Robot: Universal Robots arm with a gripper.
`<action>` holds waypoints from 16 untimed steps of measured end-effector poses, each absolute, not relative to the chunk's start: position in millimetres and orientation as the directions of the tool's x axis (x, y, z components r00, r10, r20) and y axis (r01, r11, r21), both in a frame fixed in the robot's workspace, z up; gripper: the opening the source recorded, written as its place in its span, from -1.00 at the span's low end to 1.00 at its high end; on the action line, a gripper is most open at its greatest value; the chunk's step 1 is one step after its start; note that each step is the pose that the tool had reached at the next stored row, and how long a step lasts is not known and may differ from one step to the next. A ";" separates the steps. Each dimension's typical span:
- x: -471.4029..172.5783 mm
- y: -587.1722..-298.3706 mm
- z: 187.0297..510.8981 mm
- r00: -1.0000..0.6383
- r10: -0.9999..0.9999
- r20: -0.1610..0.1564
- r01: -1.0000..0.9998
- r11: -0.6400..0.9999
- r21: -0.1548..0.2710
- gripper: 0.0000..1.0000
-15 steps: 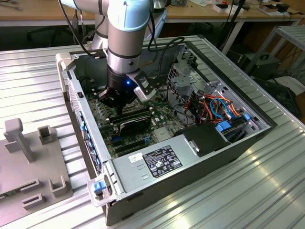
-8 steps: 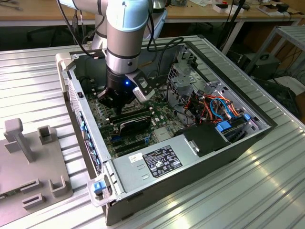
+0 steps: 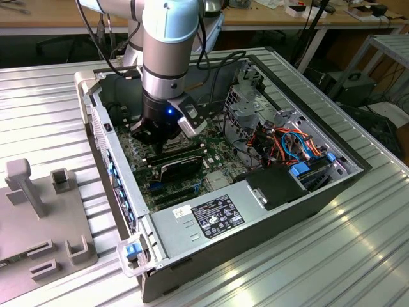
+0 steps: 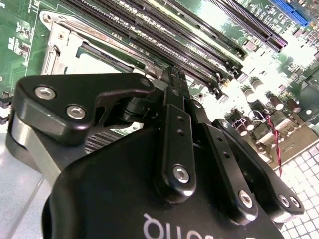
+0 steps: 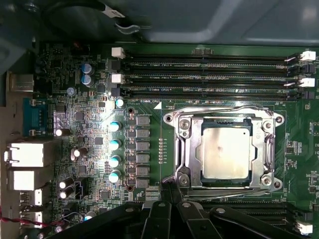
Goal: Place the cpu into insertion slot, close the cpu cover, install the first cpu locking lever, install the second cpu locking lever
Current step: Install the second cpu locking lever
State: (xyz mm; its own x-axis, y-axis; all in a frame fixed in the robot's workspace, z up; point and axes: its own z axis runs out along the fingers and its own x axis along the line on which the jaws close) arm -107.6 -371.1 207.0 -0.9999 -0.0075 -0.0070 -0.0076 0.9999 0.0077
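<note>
The cpu [image 5: 227,152], a dull silver square, lies in the insertion slot [image 5: 205,124], whose dark edge shows around it. The cpu cover [image 5: 187,149], a silvery frame, lies flat over the chip's edges. Thin wire locking levers run along two opposite sides of the cover [image 5: 224,110] [image 5: 224,190]; whether they are latched I cannot tell. My gripper [image 5: 169,191] is shut with nothing visible between its fingers, its tips close to a corner of the socket. In the second wrist view the gripper [image 4: 174,79] points at the board beside the cover [image 4: 65,42]. In the exterior view the gripper [image 3: 153,141] reaches down inside the computer case.
Long black memory slots [image 5: 209,77] run beside the socket. Capacitors [image 5: 114,144] and rear ports [image 5: 30,154] stand on its other side. A black block [image 3: 182,163], the power supply [image 3: 217,214], coloured cables [image 3: 287,144] and case walls [image 3: 108,160] hem in the arm. A grey fixture [image 3: 38,211] sits outside.
</note>
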 end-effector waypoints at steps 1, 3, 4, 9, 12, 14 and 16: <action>-107.5 -370.7 207.0 -1.000 -0.008 -0.007 -0.008 1.000 0.008 -0.79; -107.5 -369.9 206.9 -1.000 -0.008 -0.007 -0.008 1.000 0.008 -0.79; -107.6 -369.6 206.8 -1.000 -0.008 -0.007 -0.008 1.000 0.008 -0.79; -107.8 -369.1 205.0 -1.000 -0.009 -0.007 -0.009 1.000 0.008 -0.79; -107.8 -369.0 202.6 -1.000 -0.009 -0.008 -0.009 1.000 0.011 -0.79; -107.8 -369.1 202.0 -1.000 -0.009 -0.007 -0.009 1.000 0.012 -0.79; -107.8 -369.2 201.9 -1.000 -0.009 -0.007 -0.009 1.000 0.012 -0.79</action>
State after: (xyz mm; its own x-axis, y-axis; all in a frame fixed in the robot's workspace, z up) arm -107.8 -369.2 201.9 -0.9999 -0.0093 -0.0066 -0.0094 0.9999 0.0121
